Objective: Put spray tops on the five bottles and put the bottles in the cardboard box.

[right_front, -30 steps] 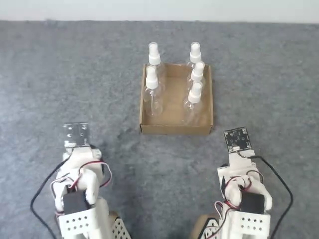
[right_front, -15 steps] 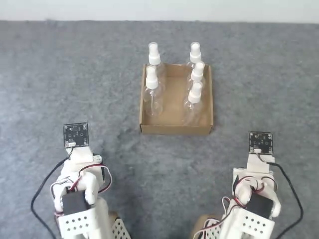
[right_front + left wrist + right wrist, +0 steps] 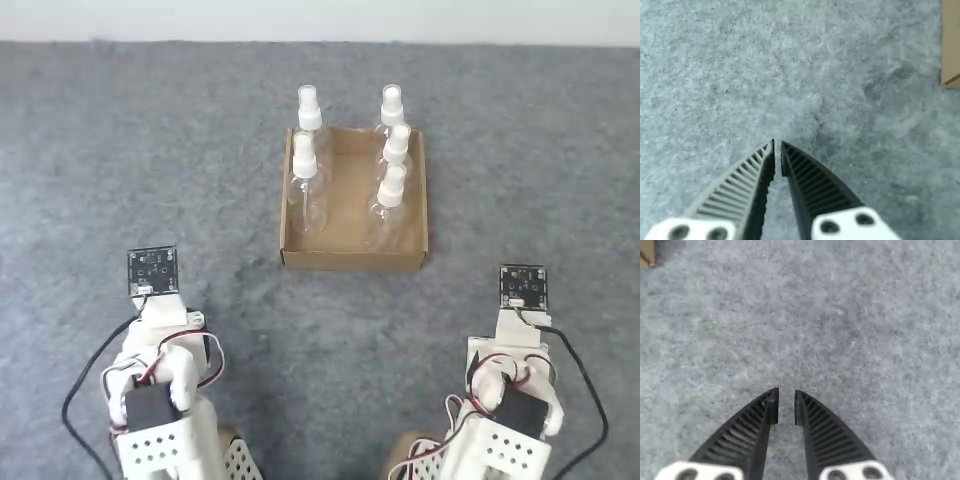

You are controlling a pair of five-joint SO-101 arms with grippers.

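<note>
Grey carpet [image 3: 120, 150] covers the whole table. A brown cardboard box [image 3: 350, 260] sits on it, out in front of the two arms and about midway between them. The box is open on top.

Five clear bottles stand up straight in the box, and each one has a white spray top on it. On one side there is a far bottle [image 3: 309, 110] and a near bottle [image 3: 305, 180]. On the other side three stand in a row: a far bottle [image 3: 391, 105], a middle bottle [image 3: 398, 145] and a near bottle [image 3: 388, 200]. The two far ones are right at the far wall, and their tops stick up past its rim. The middle strip of the box floor is bare.

The left arm [image 3: 160, 370] is low down near the front edge of the table, well apart from the box. The left gripper [image 3: 777, 143] points down at the carpet. Its two black jaws are together at the tips and hold nothing. A corner of the box [image 3: 951, 45] peeks in at the side of the left wrist view.

The right arm [image 3: 510, 385] is low down on the other side, also well apart from the box. The right gripper [image 3: 785, 392] points at bare carpet too. Its jaws are almost together, with a thin gap between the tips, and nothing is in them. A tiny bit of the box [image 3: 646, 252] shows in one corner of the right wrist view.
</note>
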